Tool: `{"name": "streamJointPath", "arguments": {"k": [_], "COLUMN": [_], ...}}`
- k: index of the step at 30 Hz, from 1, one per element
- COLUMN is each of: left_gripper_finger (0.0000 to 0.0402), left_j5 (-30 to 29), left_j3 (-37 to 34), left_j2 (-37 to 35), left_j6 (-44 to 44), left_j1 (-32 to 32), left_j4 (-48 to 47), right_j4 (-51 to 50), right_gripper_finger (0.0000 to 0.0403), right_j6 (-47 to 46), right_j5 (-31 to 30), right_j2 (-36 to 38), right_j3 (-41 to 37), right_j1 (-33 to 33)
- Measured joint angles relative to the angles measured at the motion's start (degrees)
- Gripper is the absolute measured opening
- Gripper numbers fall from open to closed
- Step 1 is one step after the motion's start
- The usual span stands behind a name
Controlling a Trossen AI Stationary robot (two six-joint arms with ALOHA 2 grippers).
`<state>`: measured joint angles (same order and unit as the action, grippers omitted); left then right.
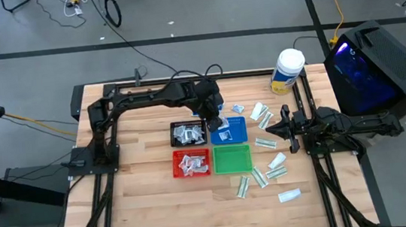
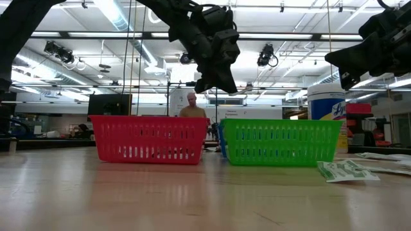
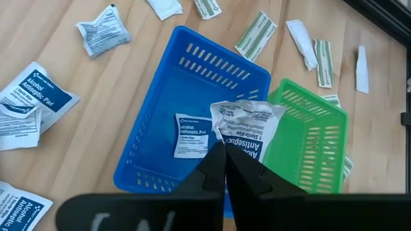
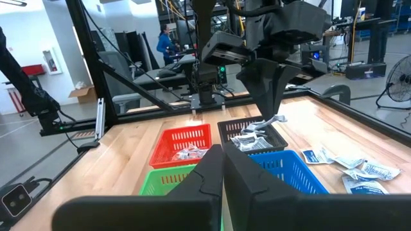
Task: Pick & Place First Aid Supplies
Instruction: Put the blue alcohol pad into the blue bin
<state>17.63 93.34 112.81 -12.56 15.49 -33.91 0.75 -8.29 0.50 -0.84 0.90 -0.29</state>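
The left gripper (image 3: 225, 151), at center of the high view above the blue tray (image 3: 160, 122), pinches 1 white packet (image 3: 247, 125) to drop it there, while the right gripper (image 1: 285, 120), closed and empty, waits at right.

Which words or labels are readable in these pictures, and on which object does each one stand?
"Alcohol Antiseptic Pad": on a white packet on the table, left wrist view.
"Antiseptic": on the crumpled packet held in the left gripper; its other print is too creased to read.
Packet in the blue tray: print too small to read.
White jar, low view: label only partly visible, unreadable.
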Motion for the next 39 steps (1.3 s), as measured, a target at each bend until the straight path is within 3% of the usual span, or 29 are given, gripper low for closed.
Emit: {"name": "streamJointPath", "arguments": {"k": [17,33,39], "left_gripper_finger": [0.0075,0.0074,0.0073], "left_j5": [-3.93,-5.93,-10.69], "left_j3": [0.0,0.07,-0.02], "left_j2": [0.02,-1.88,-4.78], "left_j6": [-0.2,0.99,6.3], "left_j1": [0.11,-1.18,-4.47], "left_j4": [0.32,-0.37,-0.29], "right_j4": [-0.01,0.01,0.02], "right_gripper_finger": [0.0018,0.0018,0.0018], "right_j6": [0.0,0.02,0.01], "right_j5": [-0.01,-0.01,0.01], "right_j2": [0.0,0.0,0.0], "right_j3": [-0.01,-0.01,0.0], "right_j1": [-0.01,-0.01,-0.01]}}
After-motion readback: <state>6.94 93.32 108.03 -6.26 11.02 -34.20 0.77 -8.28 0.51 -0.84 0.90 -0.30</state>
